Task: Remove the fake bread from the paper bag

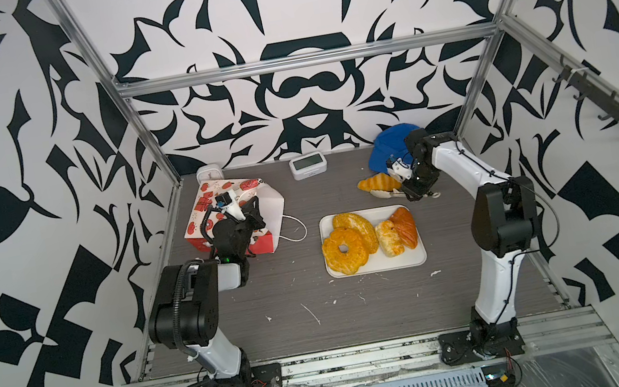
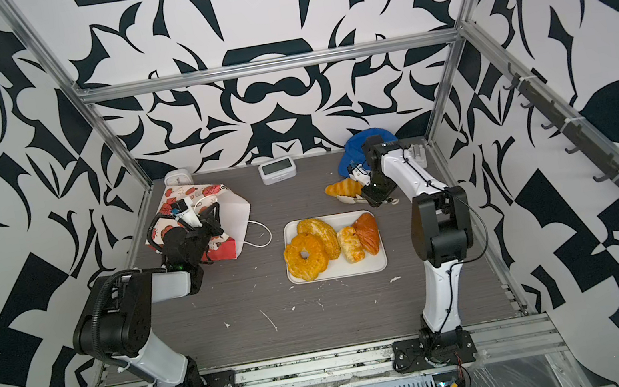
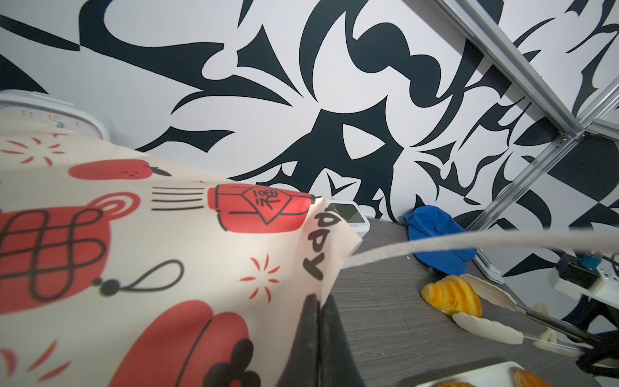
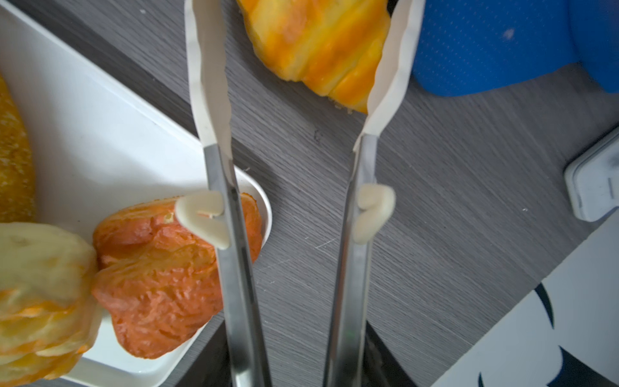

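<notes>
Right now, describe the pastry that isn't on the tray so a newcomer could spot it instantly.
Find the blue cap at the table's far right corner. Beside it, a striped golden croissant lies between the white tongs tips. It alone sits on tabletop; the other four crowd the white tray.

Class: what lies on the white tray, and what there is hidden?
Four breads: ring, loaf, croissant, orange wedge. The ring overlaps part of the loaf; the tray beneath them is hidden.
</notes>
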`<move>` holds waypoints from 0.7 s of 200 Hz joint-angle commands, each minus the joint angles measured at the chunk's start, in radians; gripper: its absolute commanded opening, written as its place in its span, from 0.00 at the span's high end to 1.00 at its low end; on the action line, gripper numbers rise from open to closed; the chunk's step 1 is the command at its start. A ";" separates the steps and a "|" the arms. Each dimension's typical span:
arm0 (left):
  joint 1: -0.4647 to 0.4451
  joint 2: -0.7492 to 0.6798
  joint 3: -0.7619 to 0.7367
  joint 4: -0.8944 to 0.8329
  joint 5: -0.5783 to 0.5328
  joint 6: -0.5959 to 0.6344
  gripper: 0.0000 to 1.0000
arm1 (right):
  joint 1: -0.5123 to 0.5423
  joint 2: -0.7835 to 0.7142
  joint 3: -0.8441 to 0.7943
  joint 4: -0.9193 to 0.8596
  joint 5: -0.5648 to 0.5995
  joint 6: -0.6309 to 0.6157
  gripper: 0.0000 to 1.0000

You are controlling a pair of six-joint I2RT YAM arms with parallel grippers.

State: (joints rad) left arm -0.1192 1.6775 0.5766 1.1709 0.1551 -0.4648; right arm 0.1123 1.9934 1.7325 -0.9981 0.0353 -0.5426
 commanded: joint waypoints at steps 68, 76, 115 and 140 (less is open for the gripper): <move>0.015 0.004 -0.023 0.048 0.009 -0.022 1.00 | 0.044 -0.034 -0.020 -0.029 0.021 -0.001 0.68; 0.015 0.004 -0.023 0.049 0.010 -0.023 1.00 | 0.048 -0.044 -0.034 -0.021 0.024 0.003 0.74; 0.018 0.008 -0.021 0.052 0.013 -0.026 1.00 | 0.069 -0.097 -0.096 0.014 0.034 0.023 0.77; 0.018 0.007 -0.021 0.052 0.015 -0.026 1.00 | 0.087 -0.156 -0.132 0.042 0.015 0.047 0.77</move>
State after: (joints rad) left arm -0.1089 1.6775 0.5686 1.1866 0.1581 -0.4732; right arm 0.1761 1.9308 1.6211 -0.9695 0.0681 -0.5247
